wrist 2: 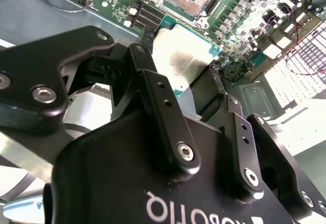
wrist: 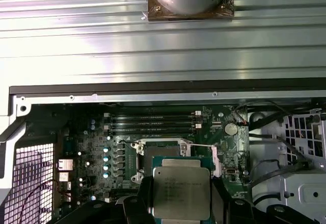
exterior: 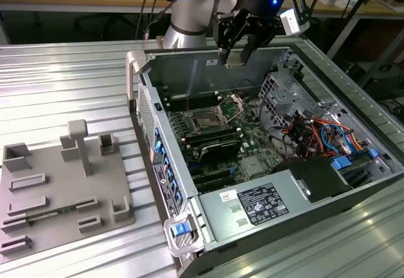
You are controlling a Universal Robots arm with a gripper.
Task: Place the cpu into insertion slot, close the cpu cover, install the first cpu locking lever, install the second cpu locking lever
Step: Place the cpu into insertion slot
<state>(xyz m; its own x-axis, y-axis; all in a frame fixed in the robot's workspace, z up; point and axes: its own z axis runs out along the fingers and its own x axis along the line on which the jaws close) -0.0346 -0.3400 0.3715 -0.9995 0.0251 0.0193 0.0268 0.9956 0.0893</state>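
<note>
While fingers [wrist 2: 155, 89] of gripper [wrist 2: 181, 56] clench cpu [wrist: 181, 192] by two opposite edges | cpu flat between tips, aloft over open case [exterior: 208, 69] | slot [wrist: 153, 151] bare, just beyond tips and below | judged: cpu not yet seated

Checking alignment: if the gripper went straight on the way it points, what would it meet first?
Probably the insertion slot, with the held cpu touching first; the gripper hangs above the board, so exact alignment is unclear.
</note>
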